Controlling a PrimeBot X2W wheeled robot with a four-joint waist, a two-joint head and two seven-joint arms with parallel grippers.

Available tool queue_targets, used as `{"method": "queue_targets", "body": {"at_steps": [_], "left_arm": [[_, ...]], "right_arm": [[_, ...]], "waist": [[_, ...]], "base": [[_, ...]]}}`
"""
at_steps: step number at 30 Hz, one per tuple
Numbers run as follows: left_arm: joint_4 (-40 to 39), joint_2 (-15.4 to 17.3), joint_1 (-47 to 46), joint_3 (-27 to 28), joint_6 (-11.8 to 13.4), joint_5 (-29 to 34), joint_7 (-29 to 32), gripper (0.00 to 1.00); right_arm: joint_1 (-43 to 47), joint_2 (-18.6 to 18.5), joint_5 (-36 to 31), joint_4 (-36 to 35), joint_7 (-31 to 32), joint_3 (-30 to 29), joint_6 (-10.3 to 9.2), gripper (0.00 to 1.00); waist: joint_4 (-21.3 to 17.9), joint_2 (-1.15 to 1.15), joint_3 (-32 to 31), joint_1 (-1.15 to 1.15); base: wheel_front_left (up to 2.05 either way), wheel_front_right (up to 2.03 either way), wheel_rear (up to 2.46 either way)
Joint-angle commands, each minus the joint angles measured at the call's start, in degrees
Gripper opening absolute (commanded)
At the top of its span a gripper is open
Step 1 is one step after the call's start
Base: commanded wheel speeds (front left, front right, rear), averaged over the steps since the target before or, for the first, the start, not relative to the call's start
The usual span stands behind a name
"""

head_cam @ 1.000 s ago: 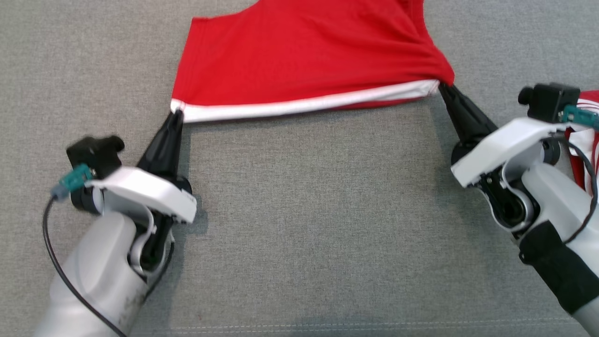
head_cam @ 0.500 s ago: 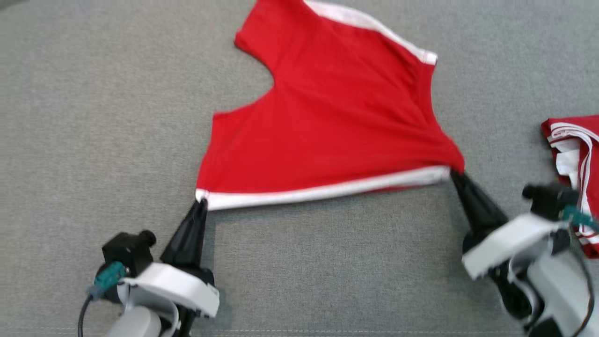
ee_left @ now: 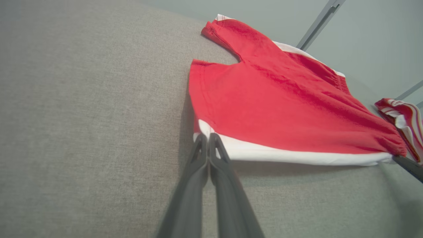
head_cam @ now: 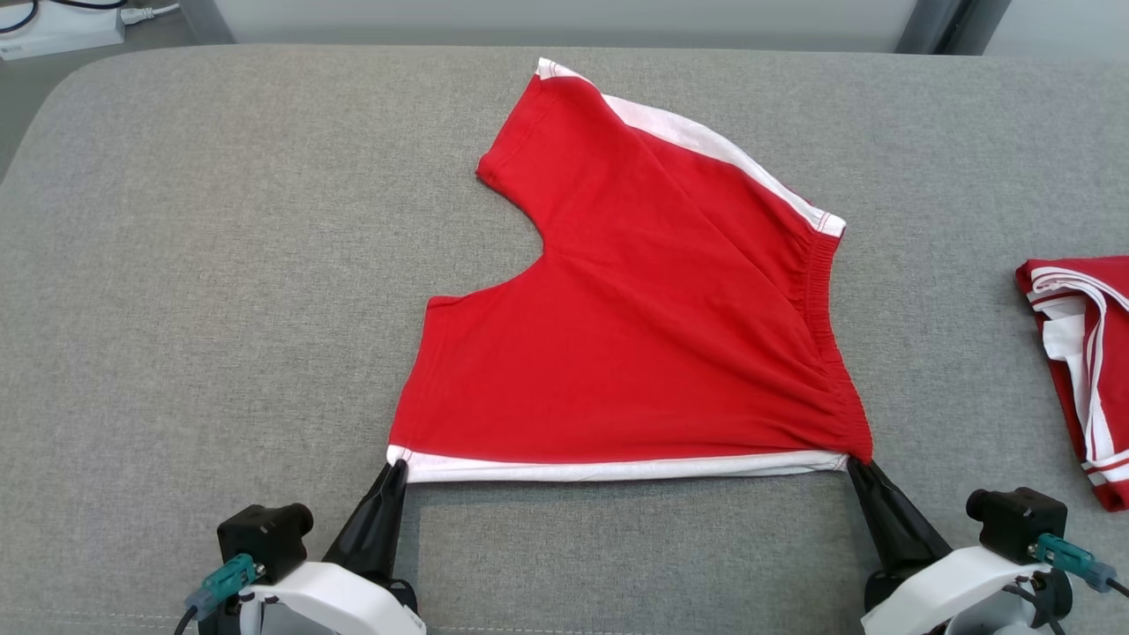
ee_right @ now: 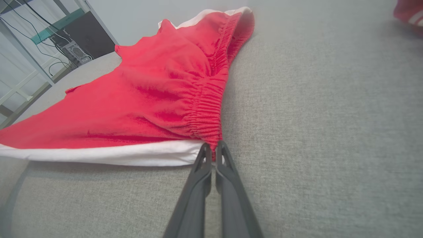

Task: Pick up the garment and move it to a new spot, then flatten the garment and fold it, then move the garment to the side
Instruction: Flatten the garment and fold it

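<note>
Red shorts with white side stripes (head_cam: 635, 335) lie spread on the grey cushioned surface (head_cam: 220, 265), the near edge pulled taut between my two grippers. My left gripper (head_cam: 397, 466) is shut on the near left corner, at the white stripe (ee_left: 206, 135). At the near right corner, by the gathered waistband (ee_right: 205, 109), my right gripper (head_cam: 854, 463) is shut on the shorts. One leg opening (head_cam: 507, 132) points to the far side.
Another red and white folded garment (head_cam: 1080, 353) lies at the right edge of the surface. The far edge of the cushion (head_cam: 529, 48) borders a floor with a power strip (head_cam: 53, 22). Open grey surface lies to the left and near side.
The head view has tilted up, showing the whole garment and the far edge. Both grippers hold the same corners, with the near edge drawn straighter.
</note>
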Motion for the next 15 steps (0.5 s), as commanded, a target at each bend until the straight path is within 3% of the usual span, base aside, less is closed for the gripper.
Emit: {"method": "queue_targets", "body": {"at_steps": [1, 2, 3, 9, 15], "left_arm": [[-0.5, 0.4, -0.7, 2.1, -0.3, -1.2, -0.1, 0.02], [0.1, 0.4, -0.6, 2.2, -0.3, -1.4, -0.1, 0.9], [0.5, 0.3, -0.7, 2.4, -0.2, -1.3, -0.5, 1.0], [-1.3, 0.6, -0.3, 4.5, 2.5, 2.1, -3.4, 1.0], [-6.7, 2.8, -1.2, 5.6, 4.3, 7.9, -4.3, 1.0]], "right_arm": [[0.6, -0.4, -0.4, -1.6, -0.1, 0.3, -0.01, 0.78], [0.7, -0.2, -0.8, -1.7, -0.1, 0.1, -0.01, 1.0], [0.9, 0.0, -0.9, -2.1, -0.2, 0.0, -0.01, 1.0], [4.0, 0.2, -4.6, -7.3, -1.2, -4.5, -0.01, 1.0], [5.8, 1.8, -13.3, -16.5, -1.6, -12.1, -0.01, 1.0]], "waist": [[0.0, 0.0, 0.0, 0.0], [0.1, 0.0, -0.1, 0.0], [0.1, 0.0, -0.1, 0.0], [0.5, 0.0, -1.6, 0.0], [-0.7, 0.0, -4.1, 0.0]], "base": [[0.0, 0.0, 0.0], [0.0, 0.0, 0.0], [0.0, 0.0, 0.0], [0.0, 0.0, 0.0], [0.0, 0.0, 0.0]]}}
